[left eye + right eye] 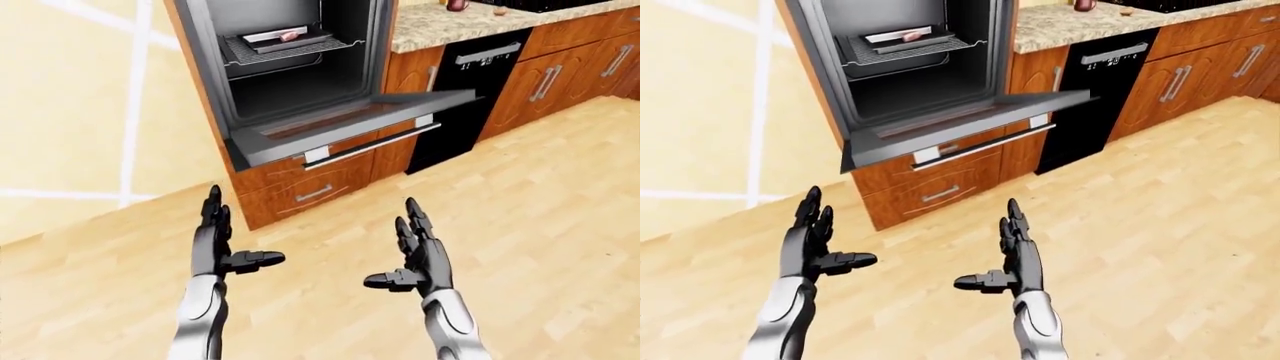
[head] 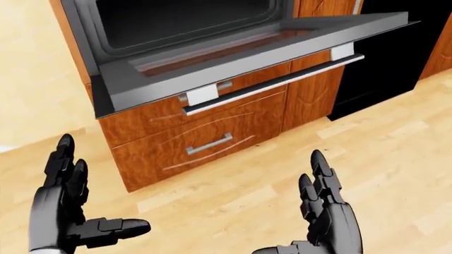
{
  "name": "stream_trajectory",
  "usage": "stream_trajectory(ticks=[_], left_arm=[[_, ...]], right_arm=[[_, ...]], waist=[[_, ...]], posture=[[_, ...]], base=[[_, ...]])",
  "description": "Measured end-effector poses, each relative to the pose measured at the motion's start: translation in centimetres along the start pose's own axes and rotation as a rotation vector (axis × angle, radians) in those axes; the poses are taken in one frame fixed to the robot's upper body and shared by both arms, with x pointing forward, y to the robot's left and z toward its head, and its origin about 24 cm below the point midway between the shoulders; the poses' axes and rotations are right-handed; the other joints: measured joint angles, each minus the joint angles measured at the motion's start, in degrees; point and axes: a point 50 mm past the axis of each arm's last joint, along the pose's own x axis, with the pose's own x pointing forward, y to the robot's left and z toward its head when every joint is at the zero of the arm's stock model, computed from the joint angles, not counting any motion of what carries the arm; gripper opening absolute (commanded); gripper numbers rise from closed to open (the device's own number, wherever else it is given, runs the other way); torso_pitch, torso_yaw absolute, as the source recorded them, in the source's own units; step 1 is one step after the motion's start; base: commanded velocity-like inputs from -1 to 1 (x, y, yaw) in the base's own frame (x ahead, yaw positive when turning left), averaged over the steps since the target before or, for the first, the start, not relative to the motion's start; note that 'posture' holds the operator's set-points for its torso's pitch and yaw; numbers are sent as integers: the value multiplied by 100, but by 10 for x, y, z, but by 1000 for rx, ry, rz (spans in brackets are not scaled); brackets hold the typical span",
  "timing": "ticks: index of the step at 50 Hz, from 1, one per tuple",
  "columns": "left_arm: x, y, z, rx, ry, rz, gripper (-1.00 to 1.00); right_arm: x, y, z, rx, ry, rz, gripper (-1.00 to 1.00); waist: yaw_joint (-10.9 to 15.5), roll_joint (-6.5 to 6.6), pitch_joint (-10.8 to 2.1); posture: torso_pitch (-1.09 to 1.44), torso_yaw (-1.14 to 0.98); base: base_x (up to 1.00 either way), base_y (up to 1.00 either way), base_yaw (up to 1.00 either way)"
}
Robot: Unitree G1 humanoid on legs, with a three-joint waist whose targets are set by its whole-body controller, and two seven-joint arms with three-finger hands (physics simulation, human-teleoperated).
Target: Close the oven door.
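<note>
Your oven door (image 1: 960,124) hangs open, roughly level, above the wooden drawers (image 1: 930,184). Your left hand (image 1: 810,244) and right hand (image 1: 1015,262) hover over the floor (image 1: 1160,225), fingers spread, both well below the door.

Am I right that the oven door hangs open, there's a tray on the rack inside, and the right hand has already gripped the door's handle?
Not quite. The oven door is open and a tray sits on the rack, but the right hand grips nothing: in the left-eye view it hangs open below the door handle, apart from it, as does the left hand.
</note>
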Motion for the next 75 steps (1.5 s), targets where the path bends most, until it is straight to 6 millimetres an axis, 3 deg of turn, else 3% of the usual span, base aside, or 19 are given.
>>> stream_trajectory(ticks=[5,7,11,15,18,23,27,30,35,39,44,48,58,60,63,65,69,71,75], left_arm=[[1,-2,5,0,-22,-6,100],[1,-8,3,-9,-19,-25,100],[0,-10,-3,-10,14,-42,100],[1,-8,3,-8,-14,-33,100],[1,-8,5,-7,-26,-32,100],[-1,2,-1,2,6,7,100],[1,-1,2,0,-6,-2,100],[2,-2,7,-1,-26,-10,100],[0,-11,-2,-13,15,-44,100],[4,-7,3,-7,-9,-31,100],[6,-3,5,3,-30,-14,100],[7,7,-8,9,17,25,100],[21,16,-30,45,49,49,100],[23,14,-38,48,70,46,100],[26,16,-54,69,112,46,100],[29,21,-60,84,117,62,100],[33,28,-65,109,108,88,100],[33,32,-67,118,106,98,100],[29,43,-73,129,127,140,100]], right_arm=[[1,-1,4,1,-17,2,100],[0,-6,5,-4,-21,-12,100],[-3,-9,-1,1,5,-31,100],[-1,-6,5,-1,-22,-16,100],[0,-5,7,1,-29,-11,100],[-1,4,-3,18,13,22,100],[0,0,2,17,-4,9,100],[1,-1,8,29,-34,3,100],[-2,-10,2,35,-6,-34,100],[-6,-13,-1,36,-10,-30,100],[-13,-21,-10,36,13,-55,100],[-18,-17,-21,48,55,-29,100],[-31,-40,-34,44,61,-81,100],[-35,-50,-39,41,79,-108,100],[-46,-63,-59,54,130,-157,100],[-51,-71,-68,60,144,-179,100],[-63,-87,-84,71,165,-225,100],[-67,-90,-90,77,175,-238,100],[-68,-78,-105,105,215,-198,100]], waist=[[9,-355,3],[-59,-241,35],[-93,-336,-32],[-105,-70,19],[-110,295,-27],[45,186,-1],[28,-103,30],[31,-422,46],[-132,-421,-48],[-134,-209,-47],[-118,332,-63],[20,248,-28],[27,-481,-18],[-57,-340,24],[-103,-436,-105],[-109,-365,-132],[-128,33,-76],[-90,342,-117],[74,283,-88]], posture=[[0,0],[0,0],[0,0],[0,0],[0,0],[0,0],[0,0],[0,0],[0,0],[0,0],[0,0],[0,0],[0,0],[0,0],[0,0],[0,0],[0,0],[0,0],[0,0]], base=[[13,18,0],[13,19,0],[14,18,0],[13,19,0],[14,22,0],[15,25,0],[14,29,0],[15,36,0],[13,37,0],[13,37,0],[12,38,0],[11,38,0],[8,39,0],[7,40,0],[6,40,0],[4,39,0],[4,40,0],[4,40,0],[3,40,0]])
